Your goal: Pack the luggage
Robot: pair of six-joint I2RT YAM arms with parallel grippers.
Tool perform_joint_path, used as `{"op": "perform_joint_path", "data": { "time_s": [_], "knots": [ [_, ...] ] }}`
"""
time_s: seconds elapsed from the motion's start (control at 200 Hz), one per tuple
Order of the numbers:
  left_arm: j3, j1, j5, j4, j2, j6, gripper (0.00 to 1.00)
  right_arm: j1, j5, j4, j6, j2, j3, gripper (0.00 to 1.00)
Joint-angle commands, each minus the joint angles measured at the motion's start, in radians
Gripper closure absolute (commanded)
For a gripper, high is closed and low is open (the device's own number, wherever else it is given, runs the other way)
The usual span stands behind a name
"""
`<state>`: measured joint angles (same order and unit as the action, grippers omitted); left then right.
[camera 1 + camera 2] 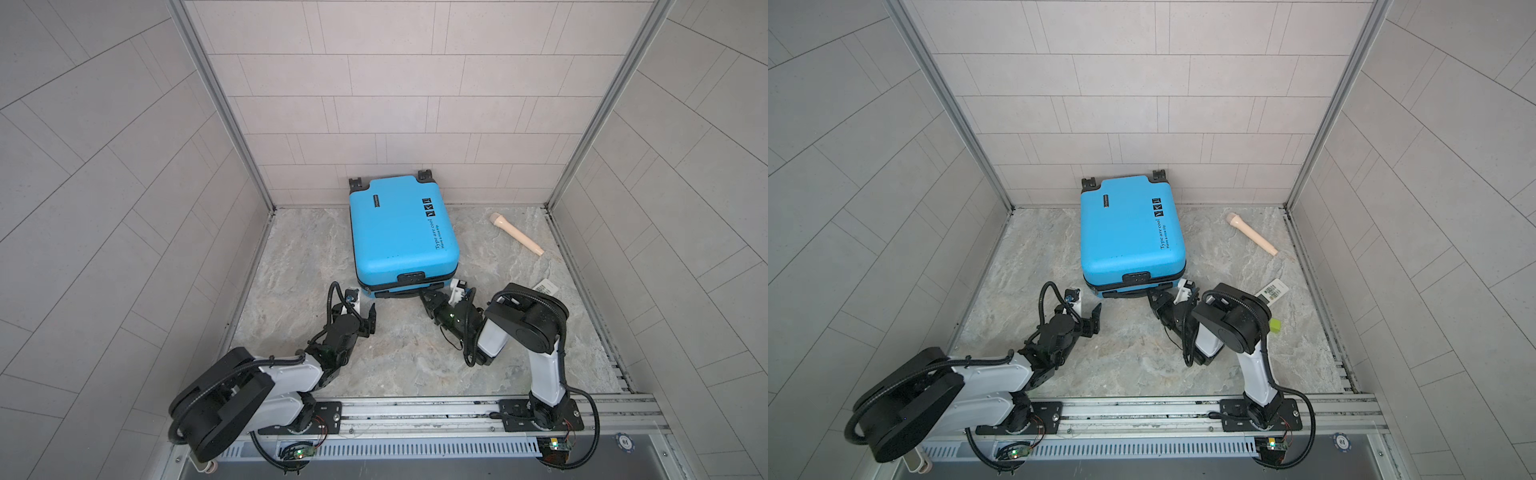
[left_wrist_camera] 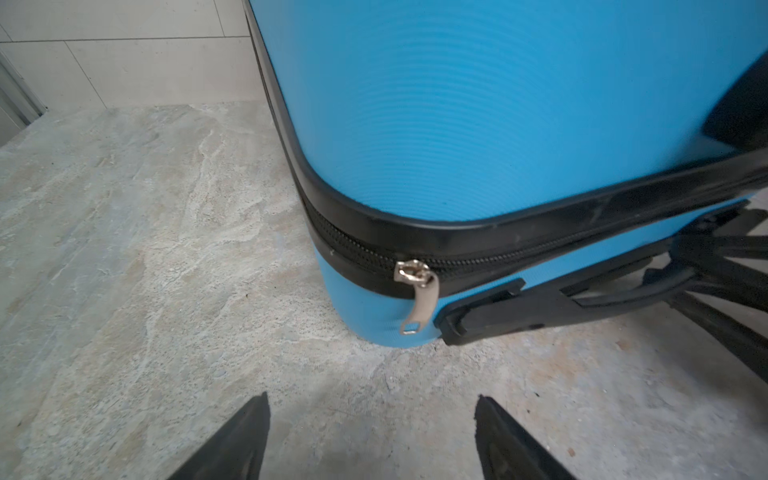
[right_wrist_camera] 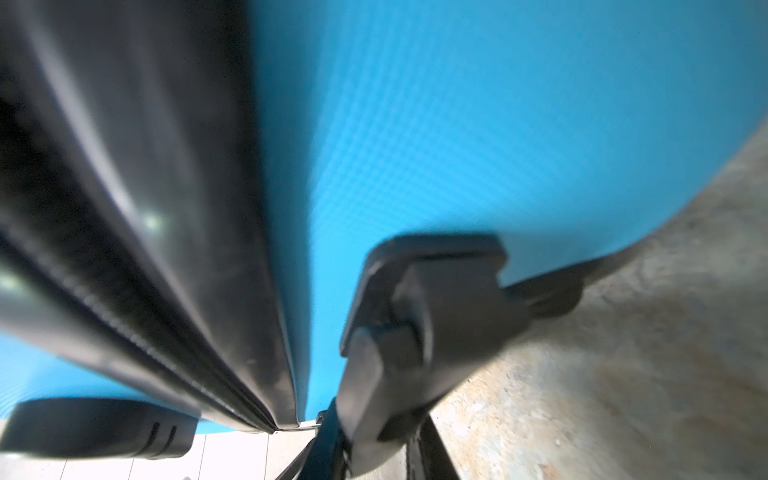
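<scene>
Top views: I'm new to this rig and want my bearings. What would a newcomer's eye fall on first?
The bright-blue luggage dominates, lying flat with its lid down on the stone-look floor near the back wall. At its near edge the right gripper is shut on the black handle, while the left gripper stands open just short of the corner. A beige microphone-shaped object lies alone to the right.

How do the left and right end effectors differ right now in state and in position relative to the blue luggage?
The left end effector is open and empty; the right end effector is closed on the black handle of the luggage. The left sits clear of the shell, facing the zipper pull; the right is up against the near edge. Both are low over the floor at the luggage's near end.
</scene>
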<state>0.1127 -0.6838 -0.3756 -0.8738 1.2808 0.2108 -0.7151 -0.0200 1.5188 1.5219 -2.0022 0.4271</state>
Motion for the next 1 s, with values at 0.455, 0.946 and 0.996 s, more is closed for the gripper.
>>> {"op": "perform_joint_path", "data": {
  "time_s": [0.455, 0.946, 0.996],
  "knots": [
    [-0.011, 0.102, 0.206, -0.441, 0.162, 0.017, 0.22, 0.013, -0.025, -0.098, -0.164, 0.001, -0.039, 1.00],
    [0.064, 0.116, 0.157, -0.457, 0.308, -0.022, 0.66, 0.014, -0.024, -0.098, -0.163, 0.012, -0.048, 1.00],
    [0.070, 0.119, 0.153, -0.458, 0.303, -0.037, 0.70, 0.014, -0.023, -0.099, -0.164, 0.014, -0.050, 1.00]
  ]
}}
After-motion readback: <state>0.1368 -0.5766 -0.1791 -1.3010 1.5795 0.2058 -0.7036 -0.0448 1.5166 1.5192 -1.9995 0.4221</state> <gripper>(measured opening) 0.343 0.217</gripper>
